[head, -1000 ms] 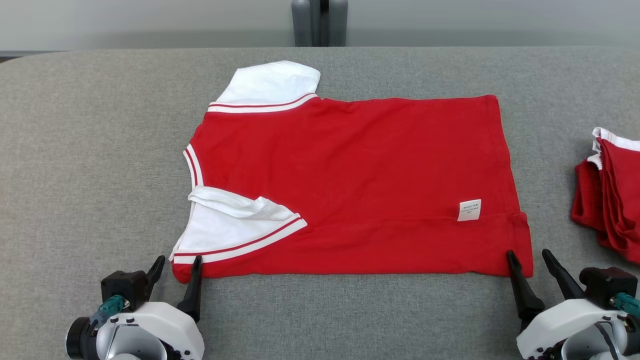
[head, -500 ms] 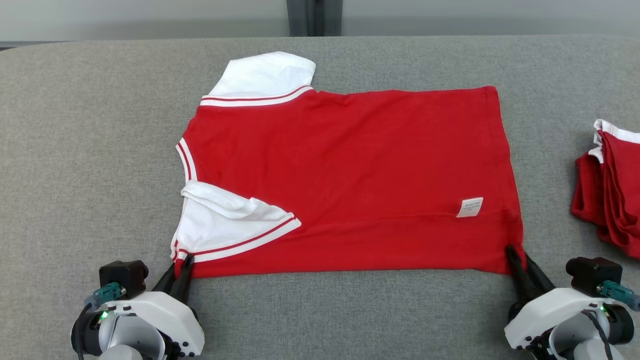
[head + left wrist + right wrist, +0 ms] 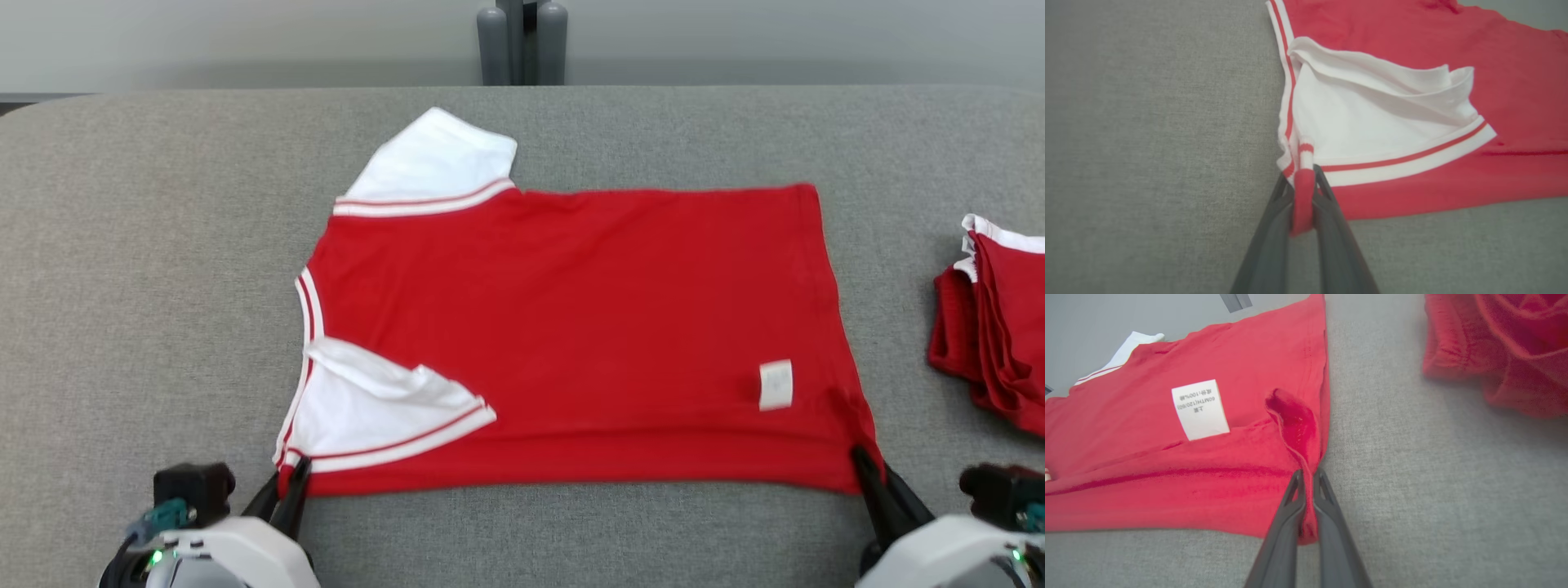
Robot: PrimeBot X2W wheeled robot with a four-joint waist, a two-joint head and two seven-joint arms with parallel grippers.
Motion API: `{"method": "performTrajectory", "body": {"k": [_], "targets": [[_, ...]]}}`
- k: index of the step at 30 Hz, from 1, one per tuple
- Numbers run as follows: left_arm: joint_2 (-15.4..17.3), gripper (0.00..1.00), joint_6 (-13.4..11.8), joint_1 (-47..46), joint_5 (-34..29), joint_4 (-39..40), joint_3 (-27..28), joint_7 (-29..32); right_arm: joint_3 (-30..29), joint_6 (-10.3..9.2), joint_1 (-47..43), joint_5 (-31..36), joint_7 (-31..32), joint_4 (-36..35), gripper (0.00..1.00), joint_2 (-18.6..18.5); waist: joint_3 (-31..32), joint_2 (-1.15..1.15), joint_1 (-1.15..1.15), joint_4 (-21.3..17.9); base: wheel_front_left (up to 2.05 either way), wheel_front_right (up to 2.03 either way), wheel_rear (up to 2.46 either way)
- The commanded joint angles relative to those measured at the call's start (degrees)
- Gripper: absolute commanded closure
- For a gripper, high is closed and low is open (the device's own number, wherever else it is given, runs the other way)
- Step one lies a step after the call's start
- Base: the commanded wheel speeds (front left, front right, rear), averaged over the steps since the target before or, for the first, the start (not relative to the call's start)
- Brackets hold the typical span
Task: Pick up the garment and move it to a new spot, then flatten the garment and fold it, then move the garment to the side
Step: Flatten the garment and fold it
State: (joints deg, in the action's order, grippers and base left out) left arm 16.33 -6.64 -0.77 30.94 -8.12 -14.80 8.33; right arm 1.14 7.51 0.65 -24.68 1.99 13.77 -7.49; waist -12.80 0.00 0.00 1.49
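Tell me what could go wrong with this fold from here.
1. The left tool pinches just a thin bunch at a corner of the shirt; it may slip out when lifted.
2. The near sleeve lies loose and creased on the shirt, so it may bunch inside the fold.
3. The right tool, shut on the other near corner, works close to the red pile; a wide swing might drag it.

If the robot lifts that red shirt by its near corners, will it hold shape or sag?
Likely floppy: the red shirt bunches where the left gripper and right gripper pinch it, so its middle should sag. Probably light: thin fabric. The folded white sleeve may flop loose.
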Motion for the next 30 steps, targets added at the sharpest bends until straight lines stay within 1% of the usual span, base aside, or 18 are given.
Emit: {"method": "performTrajectory", "body": {"k": [1,2,4,5,8,11,12,13,14,15,19,23,26,30], "targets": [[1.2,1.00,-1.0,1.8,-0.3,2.0,0.3,0.6,-1.2,-0.02,-2.3,-0.3,1.3,-1.7,1.00,-0.1,0.5,0.00,0.00,0.2,0.00,0.00,0.00],[1.2,1.00,-1.0,1.8,-0.3,2.0,0.3,0.6,-1.2,-0.02,-2.3,-0.3,1.3,-1.7,1.00,-0.1,0.5,0.00,0.00,0.2,0.00,0.00,0.00],[1.5,1.00,-1.8,4.1,0.0,4.6,0.2,1.9,-2.6,-0.02,-4.9,0.3,3.1,-4.0,1.00,0.5,0.8,0.00,0.00,0.3,0.00,0.00,0.00],[1.2,1.00,-3.0,6.6,0.8,7.1,0.4,3.2,-3.9,-0.02,-7.2,0.5,4.6,-6.2,1.00,1.2,1.0,0.00,0.00,0.3,0.00,0.00,0.00],[1.1,1.00,-4.5,9.4,1.6,9.8,0.9,4.3,-5.5,-0.02,-9.7,1.4,6.3,-7.9,1.00,2.0,1.4,0.00,0.00,0.5,0.00,0.00,0.00],[1.2,1.00,-5.2,10.5,1.7,10.8,0.3,5.3,-6.3,-0.02,-10.4,1.8,7.2,-8.7,1.00,2.7,1.7,0.00,0.00,0.6,0.00,0.00,0.00],[1.5,1.00,-5.3,10.3,0.9,10.9,0.1,5.3,-6.7,-0.02,-10.3,2.1,7.1,-8.9,0.72,2.8,1.8,0.00,0.00,0.7,0.00,0.00,0.00],[1.4,0.99,-5.6,10.0,0.5,11.0,0.0,5.0,-7.2,-0.02,-10.0,2.8,6.3,-9.4,0.00,2.9,1.8,0.00,0.00,0.8,0.00,0.00,0.00],[1.1,0.11,-6.0,9.5,0.2,11.3,0.4,4.1,-7.8,-0.03,-9.7,3.4,5.6,-9.9,0.00,3.1,1.9,0.00,0.00,0.8,0.00,0.00,0.00],[1.0,0.00,-6.2,9.1,0.1,11.3,0.5,3.8,-8.3,-0.01,-9.4,3.9,4.8,-10.4,0.00,3.3,1.9,0.00,0.00,0.9,0.00,0.00,0.00],[0.9,0.00,-7.5,7.4,-1.7,11.5,1.5,1.0,-9.4,0.00,-8.1,6.0,2.2,-12.7,0.00,3.9,2.3,0.00,0.00,0.7,0.00,0.00,0.00],[1.1,0.00,-8.1,4.8,-4.0,12.6,2.3,-3.3,-9.8,0.00,-5.4,8.1,-1.0,-16.1,0.00,4.1,2.5,0.00,0.00,0.6,0.00,0.00,0.00],[1.5,0.00,-8.5,2.4,-6.3,13.5,2.3,-6.3,-9.0,0.00,-3.8,9.7,-2.4,-18.1,0.00,4.0,2.7,0.00,0.00,0.6,0.00,0.00,0.00],[1.6,0.00,-9.1,-0.3,-9.1,14.5,1.5,-8.5,-7.1,0.00,-2.1,11.2,-3.2,-20.3,0.00,3.9,3.2,0.00,0.00,0.8,0.00,0.00,0.00]]}}
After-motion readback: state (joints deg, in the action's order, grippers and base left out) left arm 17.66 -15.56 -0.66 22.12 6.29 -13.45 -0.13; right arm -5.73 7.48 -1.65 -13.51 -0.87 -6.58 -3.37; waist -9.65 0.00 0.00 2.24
